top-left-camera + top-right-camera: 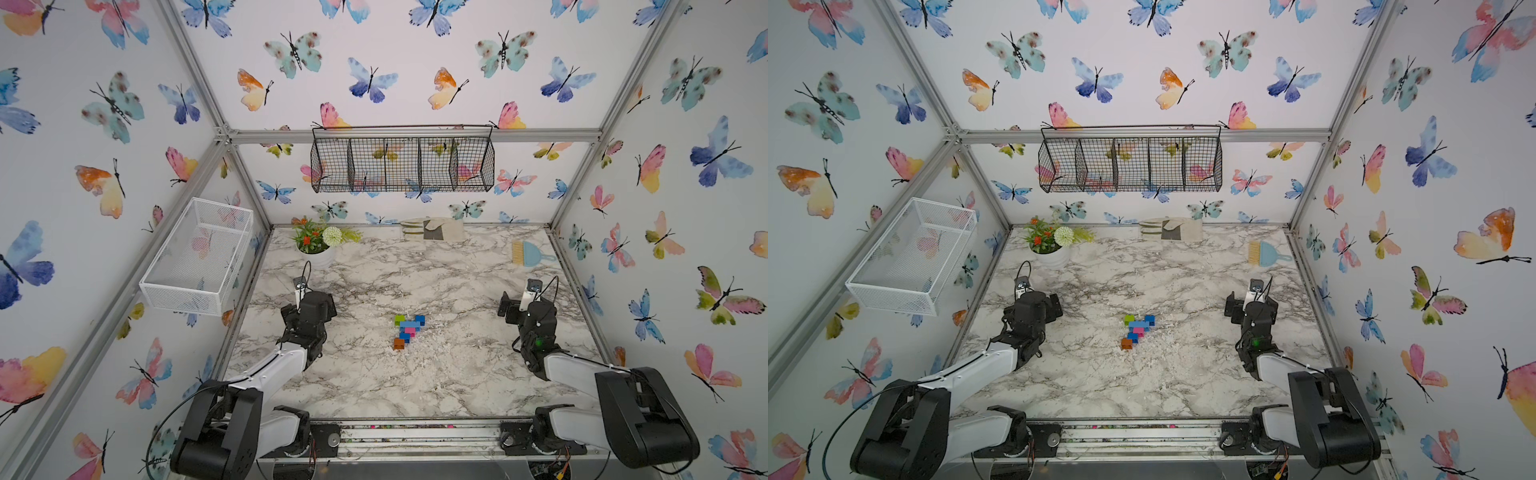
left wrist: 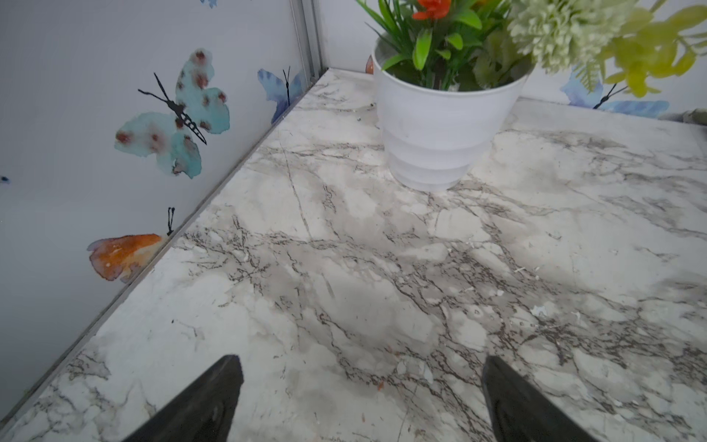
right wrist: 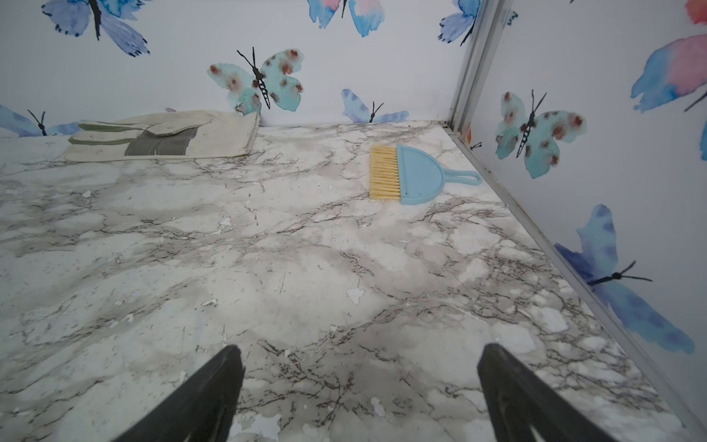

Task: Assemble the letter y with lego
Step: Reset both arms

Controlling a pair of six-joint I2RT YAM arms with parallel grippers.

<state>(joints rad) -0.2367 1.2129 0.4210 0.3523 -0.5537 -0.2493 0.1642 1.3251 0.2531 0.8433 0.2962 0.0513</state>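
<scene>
The lego bricks lie joined as the letter y [image 1: 408, 331] [image 1: 1137, 331] in the middle of the marble table, seen in both top views. A lime green brick [image 1: 399, 320] and a blue brick [image 1: 419, 319] form the arms. A light-blue brick [image 1: 409, 324] and a pink brick [image 1: 410, 331] make the middle. Another blue brick [image 1: 404, 337] and an orange brick [image 1: 399, 343] form the stem. My left arm [image 1: 309, 309] rests far left of it and my right arm [image 1: 534, 316] far right. The left gripper [image 2: 359, 361] and right gripper [image 3: 357, 350] are open over bare marble, holding nothing.
A white flower pot [image 1: 318, 253] [image 2: 440, 126] stands just beyond the left gripper. A work glove [image 1: 432, 229] [image 3: 160, 136] and a light-blue hand brush [image 1: 530, 253] [image 3: 417, 174] lie at the back. A white mesh basket [image 1: 199, 257] hangs on the left wall, a black wire basket [image 1: 403, 164] on the back wall.
</scene>
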